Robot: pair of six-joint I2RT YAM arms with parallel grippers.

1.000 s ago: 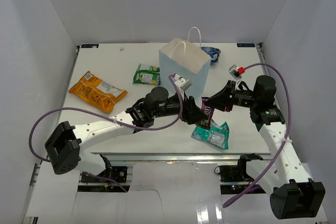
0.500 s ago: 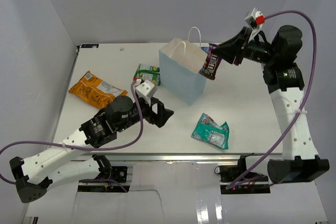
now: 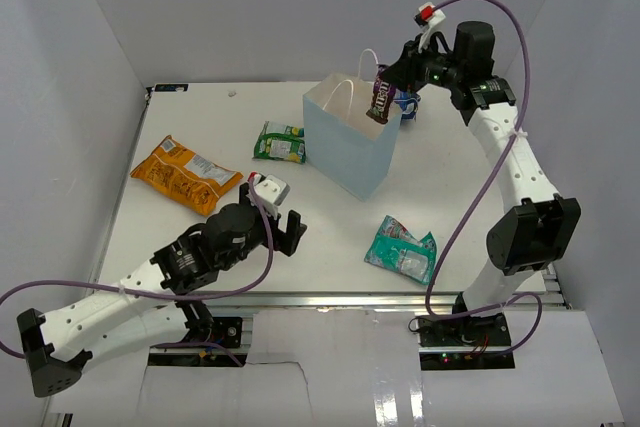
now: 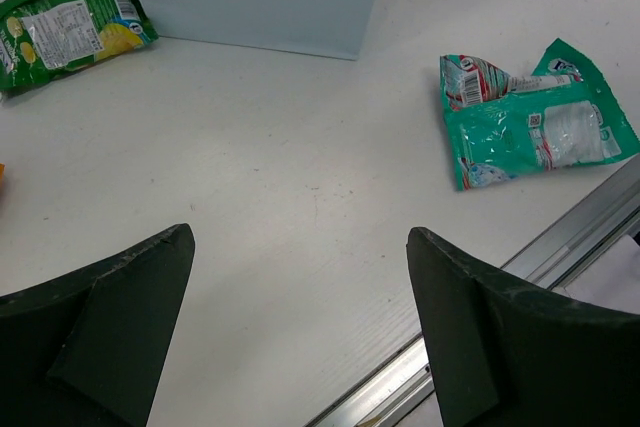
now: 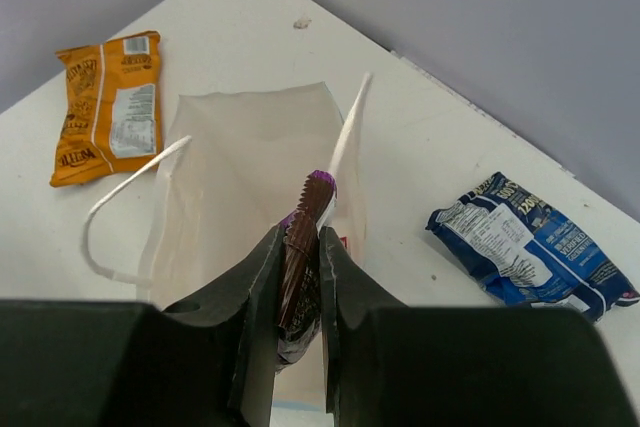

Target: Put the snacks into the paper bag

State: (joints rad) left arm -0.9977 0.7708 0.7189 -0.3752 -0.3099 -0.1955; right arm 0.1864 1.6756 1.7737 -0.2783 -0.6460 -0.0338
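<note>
White table (image 3: pixel 470 197) fills my overhead view, with both arms reaching in from the near edge. On it, toward the back centre, stands the light-blue paper bag (image 3: pixel 350 142), upright, its mouth open and its 2 white cord handles up.

The orange chip bag (image 3: pixel 185 174) lies flat to the bag's left, well apart from it. The teal packet (image 3: pixel 402 250) lies crumpled near the front edge, to the right of the bag. The green packet (image 3: pixel 279 142) lies just beside the bag's left wall. The blue packet (image 5: pixel 530 242) lies behind the bag, partly hidden from overhead by my right arm.

My right gripper (image 5: pixel 298 237) is raised over the bag, both fingers pressed flat against the dark brown candy bar (image 3: pixel 380 99), which hangs upright above the bag's white inside; I cannot tell whether its lower end has passed the rim.

My left gripper (image 4: pixel 300 237) hovers well above bare table between the teal and green packets, fingers spread wide, gripping nothing.
</note>
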